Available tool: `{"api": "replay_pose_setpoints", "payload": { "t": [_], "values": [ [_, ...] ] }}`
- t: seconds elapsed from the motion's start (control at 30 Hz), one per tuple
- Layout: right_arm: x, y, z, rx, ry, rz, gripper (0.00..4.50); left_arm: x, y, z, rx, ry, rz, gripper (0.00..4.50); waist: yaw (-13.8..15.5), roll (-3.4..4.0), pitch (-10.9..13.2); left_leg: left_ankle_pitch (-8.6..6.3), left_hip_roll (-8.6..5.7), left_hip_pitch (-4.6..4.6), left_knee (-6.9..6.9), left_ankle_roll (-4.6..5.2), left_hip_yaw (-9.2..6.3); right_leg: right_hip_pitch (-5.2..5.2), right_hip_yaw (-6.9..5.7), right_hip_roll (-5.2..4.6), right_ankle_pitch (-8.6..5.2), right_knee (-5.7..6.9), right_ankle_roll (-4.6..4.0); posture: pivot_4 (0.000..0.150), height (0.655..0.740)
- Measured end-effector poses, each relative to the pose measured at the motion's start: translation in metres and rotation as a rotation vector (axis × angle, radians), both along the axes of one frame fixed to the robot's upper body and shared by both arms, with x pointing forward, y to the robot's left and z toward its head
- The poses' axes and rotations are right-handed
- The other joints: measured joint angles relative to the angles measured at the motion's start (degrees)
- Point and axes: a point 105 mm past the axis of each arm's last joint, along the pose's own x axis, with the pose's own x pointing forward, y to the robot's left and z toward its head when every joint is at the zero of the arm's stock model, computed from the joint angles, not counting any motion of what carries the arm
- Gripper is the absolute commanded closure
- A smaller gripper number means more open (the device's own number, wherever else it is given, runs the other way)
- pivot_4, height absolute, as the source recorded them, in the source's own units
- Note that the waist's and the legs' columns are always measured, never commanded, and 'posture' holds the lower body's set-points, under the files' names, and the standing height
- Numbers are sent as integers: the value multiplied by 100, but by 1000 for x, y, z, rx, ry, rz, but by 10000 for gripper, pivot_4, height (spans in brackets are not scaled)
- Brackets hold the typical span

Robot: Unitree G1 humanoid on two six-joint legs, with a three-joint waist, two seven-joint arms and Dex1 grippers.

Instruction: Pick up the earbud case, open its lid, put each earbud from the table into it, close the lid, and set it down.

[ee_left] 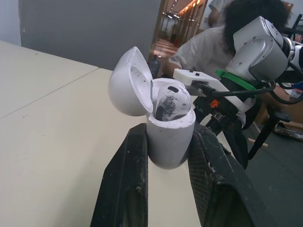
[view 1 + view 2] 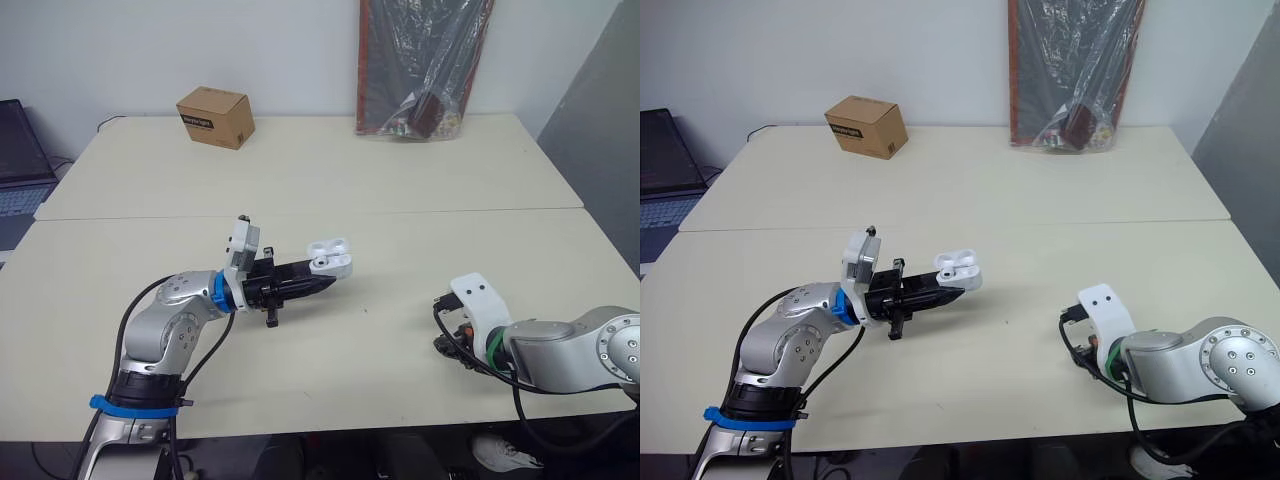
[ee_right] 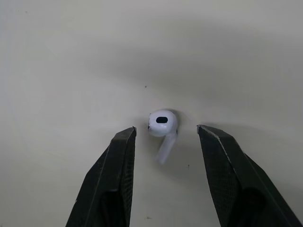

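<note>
My left gripper (image 2: 322, 284) is shut on the white earbud case (image 2: 330, 258), holding it above the table's middle. The case's lid (image 1: 129, 82) stands open, and one earbud (image 1: 169, 99) sits inside the case. A second white earbud (image 3: 162, 130) lies on the table, seen in the right wrist view between my right gripper's (image 3: 165, 135) fingers (image 3: 118, 161). That gripper is open, pointing down at the table near the front right, with its wrist (image 2: 480, 305) above it.
A brown cardboard box (image 2: 214, 116) stands at the back left. A dark plastic-wrapped package (image 2: 425, 65) leans against the wall at the back. A laptop (image 2: 22, 160) sits at the far left edge. A seam (image 2: 320, 215) runs across between two tabletops.
</note>
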Motion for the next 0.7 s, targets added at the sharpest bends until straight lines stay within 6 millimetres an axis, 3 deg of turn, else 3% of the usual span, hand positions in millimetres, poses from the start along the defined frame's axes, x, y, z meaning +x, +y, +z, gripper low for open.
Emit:
{"api": "replay_pose_setpoints", "payload": {
  "t": [0.33,0.7],
  "values": [
    [-1,2,-5,-11,20,4,23514,0,0,0,0,0,1,36490,0,0,0,0,0,-1,0,0,0,-1,0,0,0,0,0,1500,7400],
    [10,4,-3,-11,11,-19,23514,0,0,0,0,0,4,36490,4,0,0,0,1,-1,0,0,0,-1,0,0,0,0,-1,1500,7400]
  ]
}}
